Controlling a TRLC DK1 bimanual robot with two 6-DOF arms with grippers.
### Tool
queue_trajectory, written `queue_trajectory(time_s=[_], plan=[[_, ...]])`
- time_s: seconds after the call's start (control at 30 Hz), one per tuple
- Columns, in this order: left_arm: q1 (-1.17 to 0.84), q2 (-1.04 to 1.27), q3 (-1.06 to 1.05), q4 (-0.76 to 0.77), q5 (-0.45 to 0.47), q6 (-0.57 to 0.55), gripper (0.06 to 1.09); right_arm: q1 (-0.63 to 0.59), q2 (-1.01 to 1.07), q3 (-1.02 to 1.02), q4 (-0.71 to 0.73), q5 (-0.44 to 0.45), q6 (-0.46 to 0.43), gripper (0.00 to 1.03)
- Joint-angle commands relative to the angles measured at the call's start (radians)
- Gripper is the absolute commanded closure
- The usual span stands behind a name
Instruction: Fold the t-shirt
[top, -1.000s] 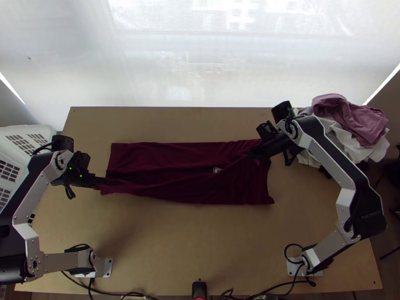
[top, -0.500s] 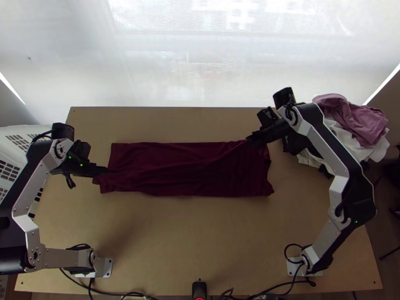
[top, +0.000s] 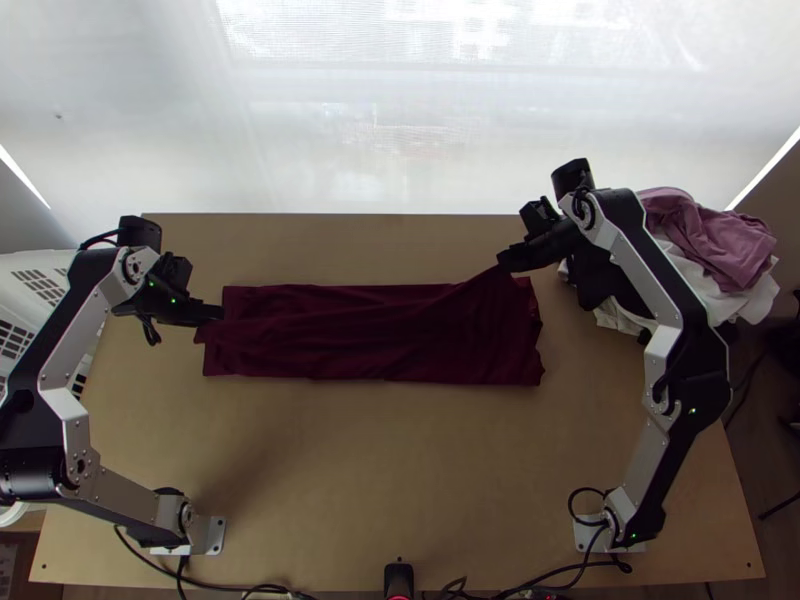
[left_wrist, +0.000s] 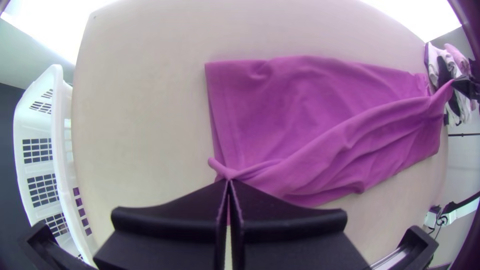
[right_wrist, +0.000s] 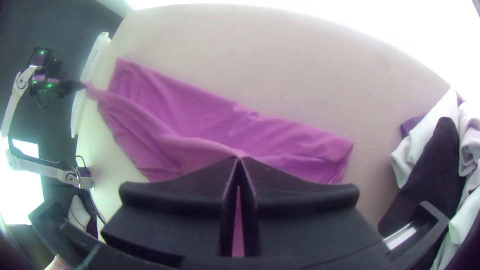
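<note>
T-shirt (top: 370, 345): dark red, soft knit, laid in a long rectangle across the middle of the smooth wooden surface (top: 400, 470); diagonal creases noted. Left gripper (top: 219, 313): clenched on a narrow twist of cloth at the left end. Right gripper (top: 503, 263): clenched on a raised peak toward the far right. Left: rigid white basket (top: 30, 270), rectangular perforations. Right: rumpled clothes heap (top: 715, 245).

A dark red t-shirt (top: 400, 345) lies folded lengthwise across the worktop (top: 400, 470), the left gripper (top: 216, 314) pinching its left end and the right gripper (top: 505, 263) its far side near the right end. Clothes (top: 710, 240) are heaped at the far right corner; a white basket (top: 35, 262) stands by the left edge.
</note>
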Motion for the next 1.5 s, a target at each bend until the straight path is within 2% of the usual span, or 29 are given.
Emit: queue_trajectory(time_s=[0.0, 0.47, 1.03, 1.47], plan=[[0.007, 0.132, 0.13, 0.003, -0.004, 0.003, 1.05, -0.029, 0.045, 0.03, -0.009, 0.003, -0.01, 1.0], [0.001, 0.351, 0.342, 0.004, -0.009, -0.025, 1.05, -0.056, 0.125, 0.102, -0.01, 0.005, -0.02, 1.0], [-0.016, 0.526, 0.483, 0.0, -0.012, -0.029, 1.05, -0.058, 0.342, 0.389, -0.108, 0.026, -0.02, 1.0], [-0.023, 0.615, 0.577, -0.011, -0.018, -0.042, 1.05, -0.064, 0.421, 0.41, -0.108, 0.048, -0.026, 1.0]])
